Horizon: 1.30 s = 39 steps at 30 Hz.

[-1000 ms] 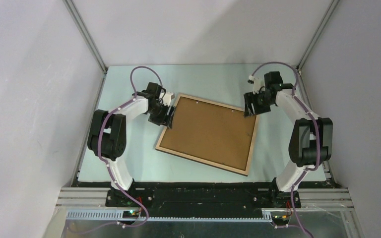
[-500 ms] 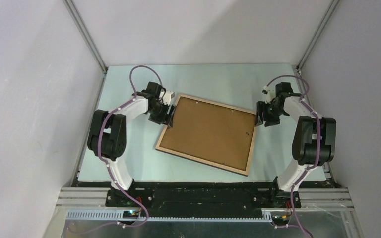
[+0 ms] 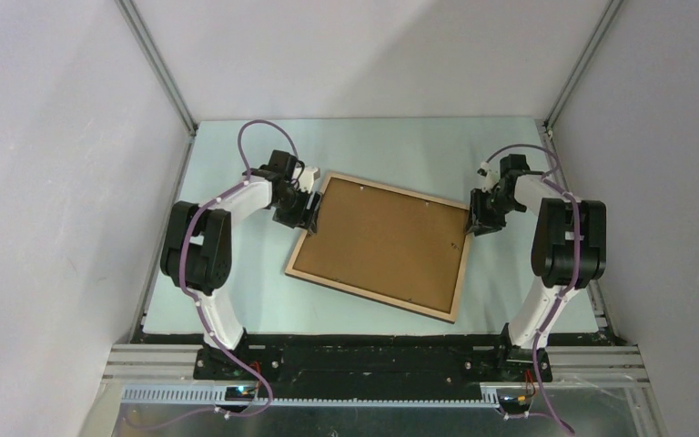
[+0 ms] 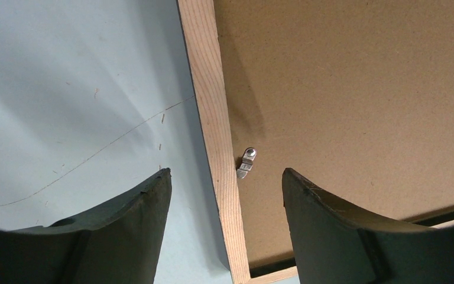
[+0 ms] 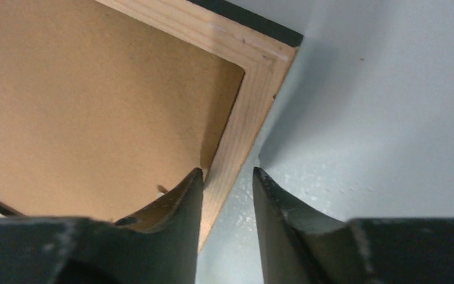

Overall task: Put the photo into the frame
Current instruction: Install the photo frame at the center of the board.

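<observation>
my left gripper point(image 4: 226, 173) hangs open astride the frame point(image 4: 210, 89); i can't tell if my right gripper point(image 5: 227, 171) pinches it, so lifting may slip.

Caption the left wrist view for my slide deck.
Open left fingers straddle the frame along its light wood rail, a small metal clip sitting at the brown backing board edge.

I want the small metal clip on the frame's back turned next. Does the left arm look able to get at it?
Probably yes: the left pincer is open, and the clip lies bare between its fingers, beside the wooden rail of the frame.
</observation>
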### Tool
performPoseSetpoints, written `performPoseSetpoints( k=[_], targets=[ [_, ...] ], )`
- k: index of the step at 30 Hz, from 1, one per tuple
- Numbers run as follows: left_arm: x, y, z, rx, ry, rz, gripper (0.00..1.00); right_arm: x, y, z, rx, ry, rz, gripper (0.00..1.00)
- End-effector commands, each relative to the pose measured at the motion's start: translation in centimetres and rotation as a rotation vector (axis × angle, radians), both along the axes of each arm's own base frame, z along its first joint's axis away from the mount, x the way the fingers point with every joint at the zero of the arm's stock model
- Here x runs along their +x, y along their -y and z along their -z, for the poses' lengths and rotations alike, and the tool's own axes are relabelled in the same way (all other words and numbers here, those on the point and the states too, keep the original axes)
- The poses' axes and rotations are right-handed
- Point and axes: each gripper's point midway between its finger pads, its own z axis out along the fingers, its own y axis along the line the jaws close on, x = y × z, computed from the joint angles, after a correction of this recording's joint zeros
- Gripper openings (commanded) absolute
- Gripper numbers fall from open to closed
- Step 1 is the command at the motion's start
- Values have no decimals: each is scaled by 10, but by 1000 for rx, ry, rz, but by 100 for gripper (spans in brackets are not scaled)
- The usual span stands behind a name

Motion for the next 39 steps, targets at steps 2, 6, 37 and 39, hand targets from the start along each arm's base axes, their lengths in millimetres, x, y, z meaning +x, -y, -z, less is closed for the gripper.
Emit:
performPoseSetpoints(
  k=[2, 6, 37, 39],
  targets=[
    [5, 6, -8, -19, 34, 3, 73, 14, -1, 5, 15, 16, 4, 32],
    [5, 9, -8, -18, 37, 16, 73, 16, -1, 8, 11, 18, -4, 21],
    [-5, 5, 13, 109, 33, 92, 54, 21, -6, 6, 10, 48, -53, 13],
    [-7, 6, 11, 103, 31, 100, 54, 20, -6, 7, 12, 45, -53, 13]
  ],
)
